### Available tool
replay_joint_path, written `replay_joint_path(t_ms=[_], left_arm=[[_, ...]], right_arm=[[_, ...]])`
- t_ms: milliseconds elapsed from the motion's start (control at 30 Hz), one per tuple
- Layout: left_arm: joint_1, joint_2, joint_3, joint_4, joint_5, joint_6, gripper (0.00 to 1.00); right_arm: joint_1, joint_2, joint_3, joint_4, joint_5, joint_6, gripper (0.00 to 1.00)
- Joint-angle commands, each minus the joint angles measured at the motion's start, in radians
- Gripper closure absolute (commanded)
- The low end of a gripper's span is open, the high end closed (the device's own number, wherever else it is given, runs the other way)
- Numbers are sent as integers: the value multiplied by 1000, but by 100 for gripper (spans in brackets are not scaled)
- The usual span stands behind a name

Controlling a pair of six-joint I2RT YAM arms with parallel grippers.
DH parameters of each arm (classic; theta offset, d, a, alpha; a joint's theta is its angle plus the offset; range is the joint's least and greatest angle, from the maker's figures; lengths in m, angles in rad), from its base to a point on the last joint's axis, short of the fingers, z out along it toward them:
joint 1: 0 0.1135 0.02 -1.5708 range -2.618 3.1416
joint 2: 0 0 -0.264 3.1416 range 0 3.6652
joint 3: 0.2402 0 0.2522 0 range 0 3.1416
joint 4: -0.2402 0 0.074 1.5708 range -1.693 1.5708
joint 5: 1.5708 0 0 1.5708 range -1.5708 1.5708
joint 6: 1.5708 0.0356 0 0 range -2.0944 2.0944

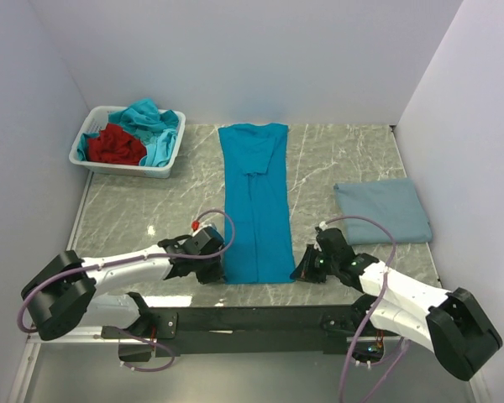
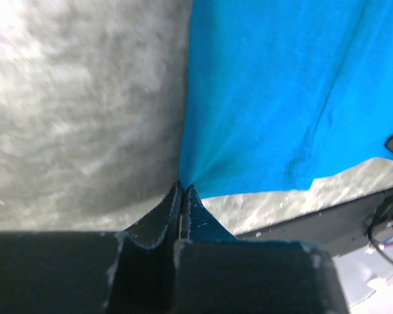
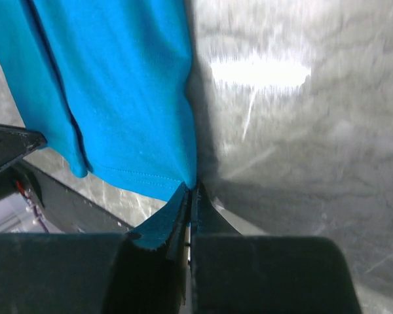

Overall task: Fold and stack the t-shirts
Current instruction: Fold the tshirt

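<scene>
Left gripper [image 1: 219, 271], in the top view, sits at the near left corner of the bright teal-blue t-shirt [image 1: 256, 210], and the right gripper [image 1: 299, 273] sits at the near right corner; jaw state cannot be read from this height. That shirt lies flat in a long narrow strip, sleeves folded inward, running from the near edge toward the far wall across the middle of the grey marbled table [image 1: 344, 155]. A slate-blue t-shirt [image 1: 382, 211] lies folded in a rectangle to the right, well apart from the strip. A white slatted basket [image 1: 122, 169] stands at the far left corner, holding a red t-shirt [image 1: 116, 145] and turquoise t-shirts [image 1: 154, 117] in a loose heap. Plain pale walls [image 1: 260, 59] close the table on three sides; a dark base rail [image 1: 252, 319] runs along the near edge. Left wrist view: fingers pressed together, pinching the hemmed corner of the teal cloth, which puckers toward the tips; marbled surface lies to the left. Right wrist view: fingers likewise closed on the opposite hem corner, with a glare patch on the marbled surface to the right.
</scene>
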Motion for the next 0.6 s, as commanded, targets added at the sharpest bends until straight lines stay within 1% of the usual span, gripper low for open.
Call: replay_joint_path(t_ms=[0, 133, 267, 400, 467, 567], left_arm=[[-31, -46, -8, 3, -2, 14, 99], [-47, -52, 10, 41, 9, 0, 99], [-47, -66, 47, 29, -10, -8, 99], [-45, -69, 99, 6, -17, 2, 99], [-44, -58, 134, -6, -80, 11, 99], [-25, -20, 193, -35, -115, 32, 99]], right_arm=[[2, -63, -26, -26, -35, 17, 100], [6, -109, 2, -25, -38, 30, 100], [7, -140, 46, -63, -20, 19, 100], [4, -133, 112, -106, 20, -15, 100], [6, -118, 157, -121, 57, -24, 100], [3, -89, 218, -123, 94, -41, 100]])
